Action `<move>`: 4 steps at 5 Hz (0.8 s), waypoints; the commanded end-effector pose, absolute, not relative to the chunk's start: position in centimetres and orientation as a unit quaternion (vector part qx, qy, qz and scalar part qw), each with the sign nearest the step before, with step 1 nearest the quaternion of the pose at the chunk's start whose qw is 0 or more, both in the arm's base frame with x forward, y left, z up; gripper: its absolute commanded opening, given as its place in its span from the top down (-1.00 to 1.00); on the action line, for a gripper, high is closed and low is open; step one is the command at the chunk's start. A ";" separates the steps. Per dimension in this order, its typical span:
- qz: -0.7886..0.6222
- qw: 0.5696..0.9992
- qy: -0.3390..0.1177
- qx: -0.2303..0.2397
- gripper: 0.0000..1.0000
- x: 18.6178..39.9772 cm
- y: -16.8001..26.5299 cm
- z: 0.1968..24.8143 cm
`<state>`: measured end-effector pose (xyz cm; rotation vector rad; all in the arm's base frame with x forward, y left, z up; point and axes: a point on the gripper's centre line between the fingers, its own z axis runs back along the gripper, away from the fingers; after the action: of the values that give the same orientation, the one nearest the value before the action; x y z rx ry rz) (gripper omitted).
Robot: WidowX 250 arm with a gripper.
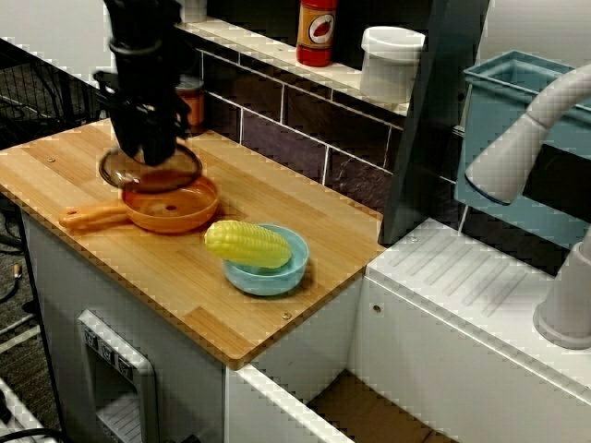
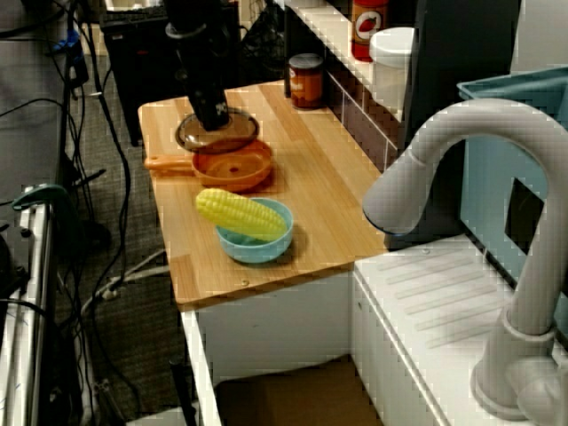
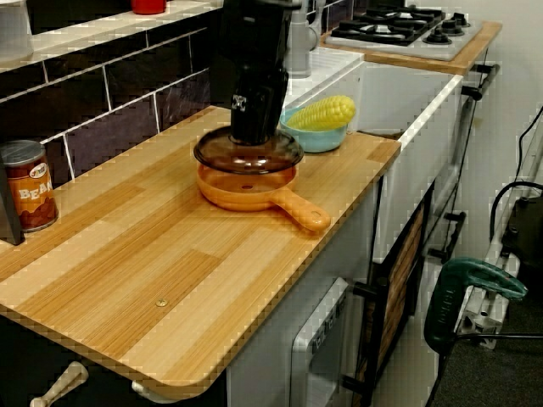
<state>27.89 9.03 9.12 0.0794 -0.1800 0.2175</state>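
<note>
My black gripper (image 3: 250,136) comes straight down onto the middle of a brown glass lid (image 3: 248,153) and looks shut on its knob; the fingertips are hidden by the arm's own body. The lid sits level just over an orange pan (image 3: 246,188), shifted a little away from the wall. In the front view the lid (image 1: 152,171) overlaps the pan's (image 1: 171,205) far-left rim, under the gripper (image 1: 152,152). The pan's handle (image 1: 92,218) points to the counter's left end. From the sink side, the gripper (image 2: 211,120), lid (image 2: 217,133) and pan (image 2: 232,165) line up the same way.
A yellow corn cob (image 1: 247,244) lies in a blue bowl (image 1: 268,275) just right of the pan. A bean can (image 3: 25,186) stands by the tiled wall. A red bottle (image 1: 317,32) and white tub (image 1: 391,63) are on the ledge. A grey faucet (image 2: 461,151) and sink lie to the right.
</note>
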 end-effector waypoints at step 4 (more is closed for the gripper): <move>0.184 0.971 -0.138 0.071 1.00 30.0 16.6 11.5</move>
<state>29.73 15.81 9.76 0.1244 -0.2334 0.3664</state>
